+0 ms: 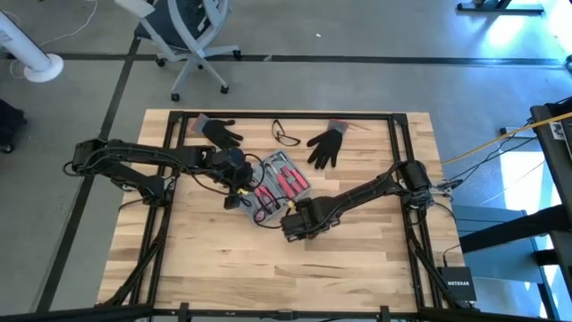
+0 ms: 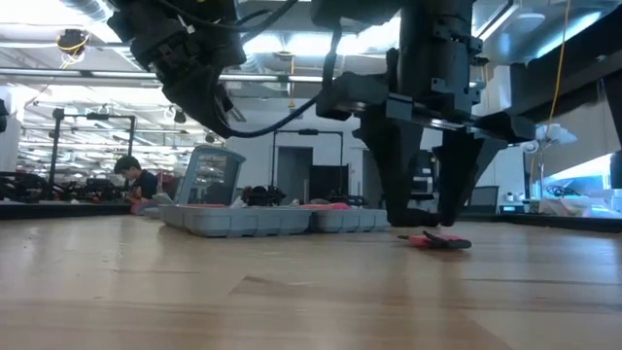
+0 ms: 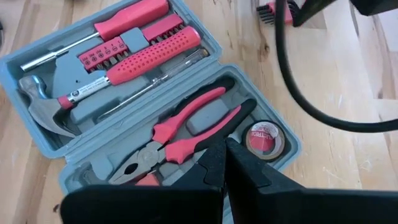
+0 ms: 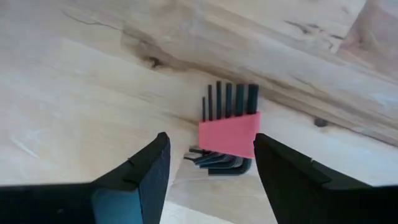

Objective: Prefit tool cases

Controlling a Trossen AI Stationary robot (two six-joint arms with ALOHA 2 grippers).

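Left wrist view: tool case [image 3: 56, 134] lies open mid-table, hammer [image 3: 40, 109], screwdriver [image 3: 149, 50] and pliers [image 3: 180, 134] seated. Hex key set [image 4: 227, 134] is out on the wood just beside it. Right gripper [image 4: 208, 165] straddles it, fingers wide, holding nothing. Left gripper [image 3: 225, 163] hangs pinched shut and empty over the case. Gloves [image 1: 326, 143] well clear.

Left gripper [image 3: 224, 163] hangs raised with fingers pressed together; right gripper [image 4: 211, 168] points down near the bench [image 1: 357, 268], fingers spread apart.
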